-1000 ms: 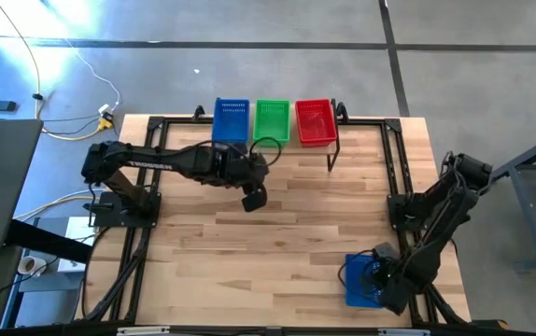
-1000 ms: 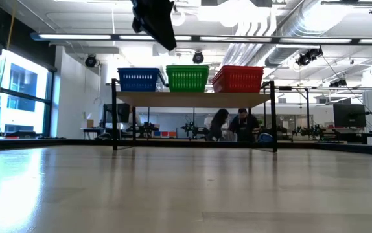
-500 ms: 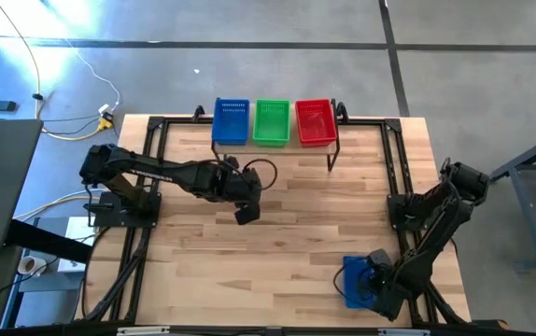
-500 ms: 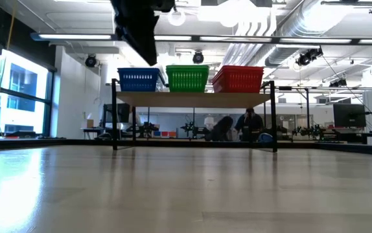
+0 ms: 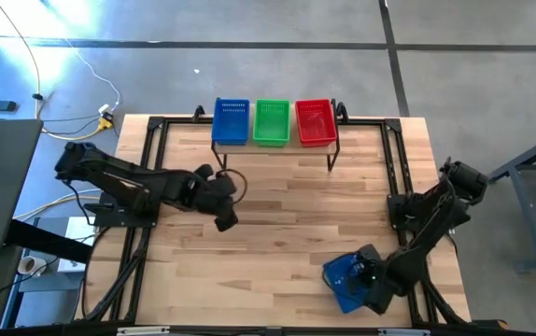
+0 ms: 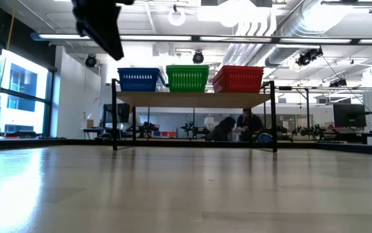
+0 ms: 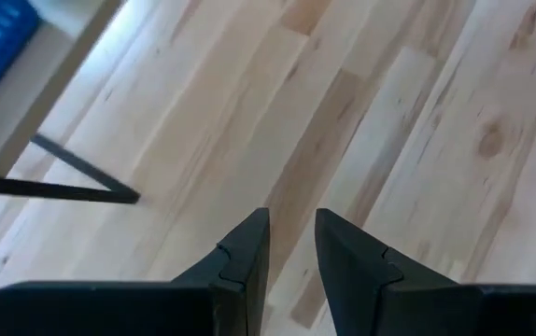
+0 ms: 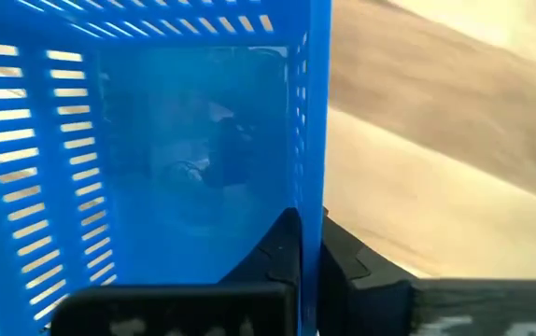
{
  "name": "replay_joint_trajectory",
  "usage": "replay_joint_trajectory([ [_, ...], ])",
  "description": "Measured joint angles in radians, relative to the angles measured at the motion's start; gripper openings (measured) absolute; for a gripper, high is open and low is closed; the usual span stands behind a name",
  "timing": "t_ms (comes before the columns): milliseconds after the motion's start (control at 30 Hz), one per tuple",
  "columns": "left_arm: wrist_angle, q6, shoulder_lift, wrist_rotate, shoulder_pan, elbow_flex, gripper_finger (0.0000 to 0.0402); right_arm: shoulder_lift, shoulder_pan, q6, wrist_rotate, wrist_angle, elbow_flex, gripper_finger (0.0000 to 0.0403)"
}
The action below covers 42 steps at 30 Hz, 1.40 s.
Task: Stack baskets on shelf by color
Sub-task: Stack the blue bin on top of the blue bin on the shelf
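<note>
The shelf stands at the table's far edge and carries a blue basket, a green basket and a red basket side by side. Another blue basket is near the table's near right corner, turned askew, with my right gripper shut on it. My left gripper hangs above the table left of centre, well short of the shelf. It is open by a narrow gap with nothing between its fingers. My right gripper pinches the blue basket's side wall at its rim, one finger inside the basket and one outside. The fingers come from the table's right side, slanting down. Whether the basket is clear of the table I cannot tell.
Black frame rails run along the table's left and right sides by the arm bases. The shelf's thin black legs stand on the far part of the table. The wooden tabletop lies bare between the arms. People sit in the room behind.
My left gripper has drawn back from the shelf toward the table's left and near edges. My right gripper has shut on the blue basket's wall. The basket has shifted toward the table's left and turned askew.
</note>
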Motion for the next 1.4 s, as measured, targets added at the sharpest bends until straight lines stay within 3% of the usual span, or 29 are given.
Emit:
replay_joint_trajectory([
  [367, -0.014, -0.104, -0.186, -0.048, -0.07, -0.133, 0.008, 0.0, -0.217, -0.321, 0.167, 0.05, 0.077, 0.0],
  [867, -0.001, -0.12, -0.229, -0.122, -0.064, -0.133, 0.008, 0.0, -0.55, -0.789, 0.361, 0.114, 0.251, 0.0],
  [1133, 0.004, -0.209, -0.229, -0.118, -0.064, -0.133, 0.008, 0.004, -0.621, -1.01, 0.516, 0.264, 0.259, 0.0],
  [1400, 0.003, -0.278, -0.229, -0.116, -0.064, -0.133, 0.0096, 0.066, -0.657, -1.11, 0.563, 0.286, 0.259, 0.0],
])
